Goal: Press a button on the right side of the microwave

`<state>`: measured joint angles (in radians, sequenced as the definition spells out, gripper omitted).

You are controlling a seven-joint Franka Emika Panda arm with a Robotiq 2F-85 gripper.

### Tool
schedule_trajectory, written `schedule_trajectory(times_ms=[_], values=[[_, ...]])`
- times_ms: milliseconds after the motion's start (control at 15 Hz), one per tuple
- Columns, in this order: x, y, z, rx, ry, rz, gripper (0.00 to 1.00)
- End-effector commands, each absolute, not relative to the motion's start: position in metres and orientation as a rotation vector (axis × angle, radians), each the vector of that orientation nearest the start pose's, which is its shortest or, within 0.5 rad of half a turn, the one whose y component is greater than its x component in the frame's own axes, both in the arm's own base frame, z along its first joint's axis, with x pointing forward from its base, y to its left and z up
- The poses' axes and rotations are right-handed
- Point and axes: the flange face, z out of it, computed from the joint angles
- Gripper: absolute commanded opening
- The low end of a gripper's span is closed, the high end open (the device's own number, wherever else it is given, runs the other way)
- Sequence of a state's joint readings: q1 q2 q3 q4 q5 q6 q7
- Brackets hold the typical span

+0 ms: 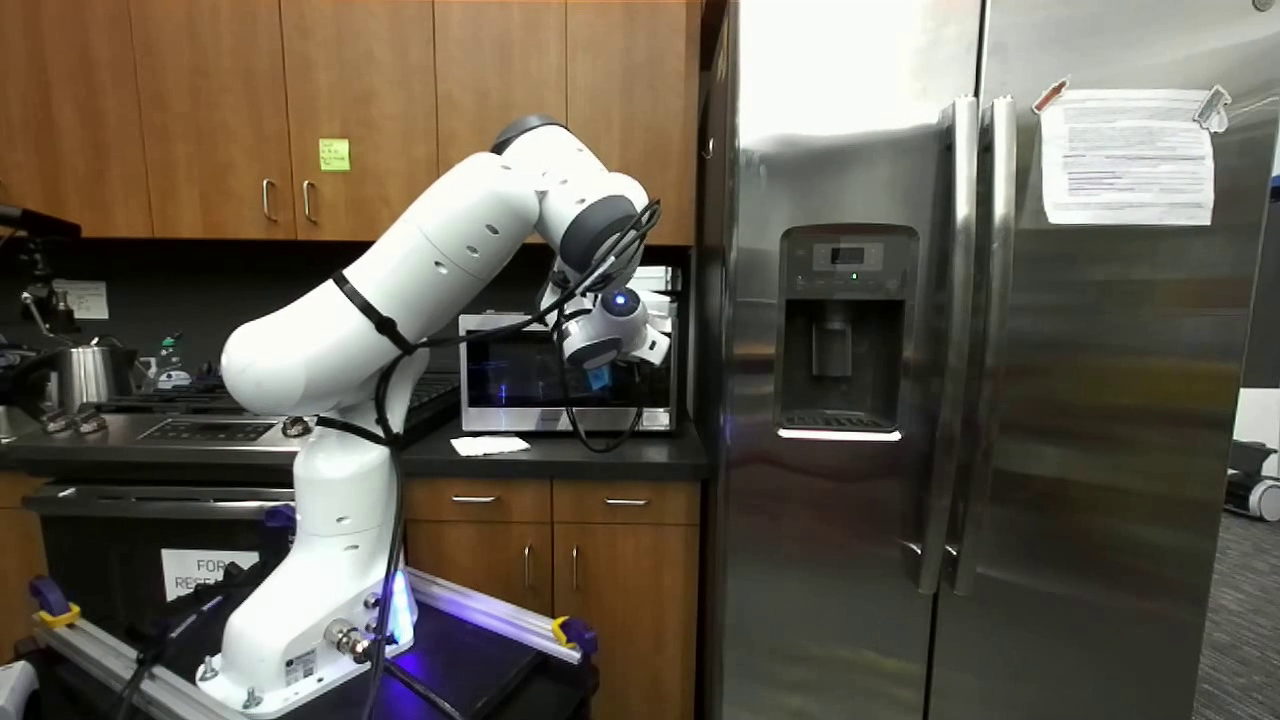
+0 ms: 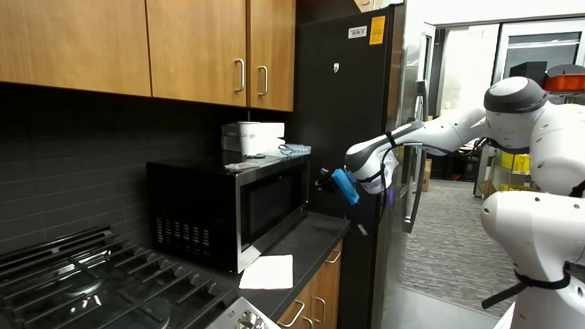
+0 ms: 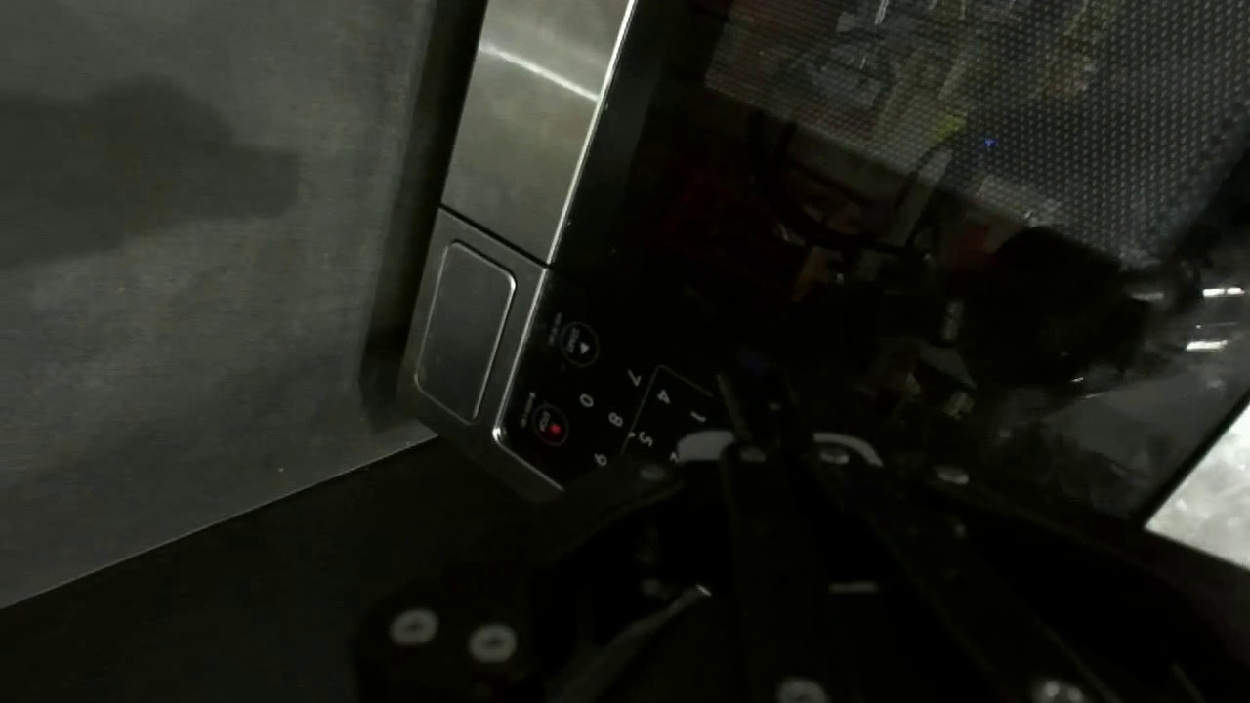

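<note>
The microwave [image 1: 520,418] stands on the counter, silver-framed with a dark glass door, and shows in both exterior views [image 2: 269,205]. In the wrist view its silver frame [image 3: 537,127] runs down to the control strip with number keys [image 3: 615,420], a start button [image 3: 579,344], a red-marked stop button [image 3: 549,425] and a rectangular button [image 3: 466,332]. My gripper [image 3: 767,400] is shut and empty, its fingertips over the number keys' side and hiding part of them. In an exterior view the gripper [image 2: 322,183] is in front of the microwave's fridge-side end, with a visible gap.
The fridge [image 1: 850,550] stands close beside the microwave; its dark side wall [image 2: 343,100] is near the gripper. A white paper [image 2: 267,273] lies on the counter [image 2: 320,226]. A cup [image 2: 249,139] and boxes sit on the microwave. A stove [image 2: 91,292] is on the opposite side.
</note>
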<state>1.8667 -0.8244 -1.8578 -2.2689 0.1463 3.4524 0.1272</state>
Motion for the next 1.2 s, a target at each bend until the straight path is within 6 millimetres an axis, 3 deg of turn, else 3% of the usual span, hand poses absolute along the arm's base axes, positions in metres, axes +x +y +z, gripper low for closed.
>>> schedule_trajectory(times_ms=[0,1133], values=[[0.5821,-0.0857,0.3271,-2.091,0.876,-0.973,0.00],[0.5892,-0.0832,0.3206,-2.109,0.872,-0.975,0.00]])
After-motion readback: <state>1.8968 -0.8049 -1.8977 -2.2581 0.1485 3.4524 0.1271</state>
